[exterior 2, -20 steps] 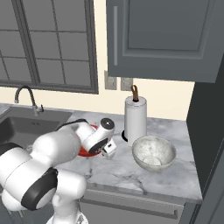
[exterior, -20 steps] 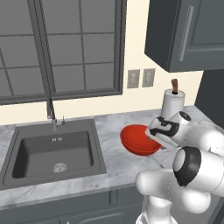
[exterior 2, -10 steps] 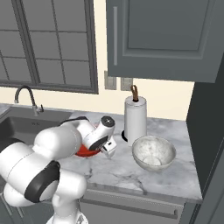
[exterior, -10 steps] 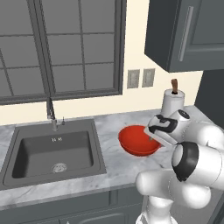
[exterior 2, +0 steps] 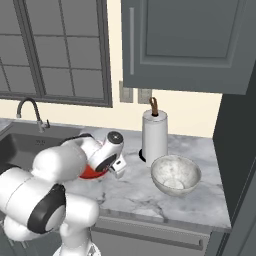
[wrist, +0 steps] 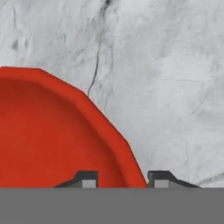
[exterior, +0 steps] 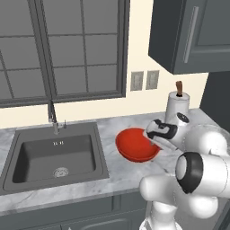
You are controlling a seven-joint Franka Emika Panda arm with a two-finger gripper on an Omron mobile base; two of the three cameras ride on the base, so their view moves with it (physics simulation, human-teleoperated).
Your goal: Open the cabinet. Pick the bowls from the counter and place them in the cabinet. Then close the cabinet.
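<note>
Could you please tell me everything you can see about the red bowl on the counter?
The red bowl is round, shallow, glossy and plain red, with nothing in it. It sits upright on the white marble counter, right of the sink and left of the paper-towel roll. In the hand view the gripper is open, one fingertip over the bowl's inside and one outside its rim; whether they touch it is unclear.

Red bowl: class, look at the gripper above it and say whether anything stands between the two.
Nothing visible does. In the hand view the gripper straddles the red bowl at its rim, one fingertip over the bowl, the other over bare counter. The paper-towel roll and marbled bowl stand off to the side.
</note>
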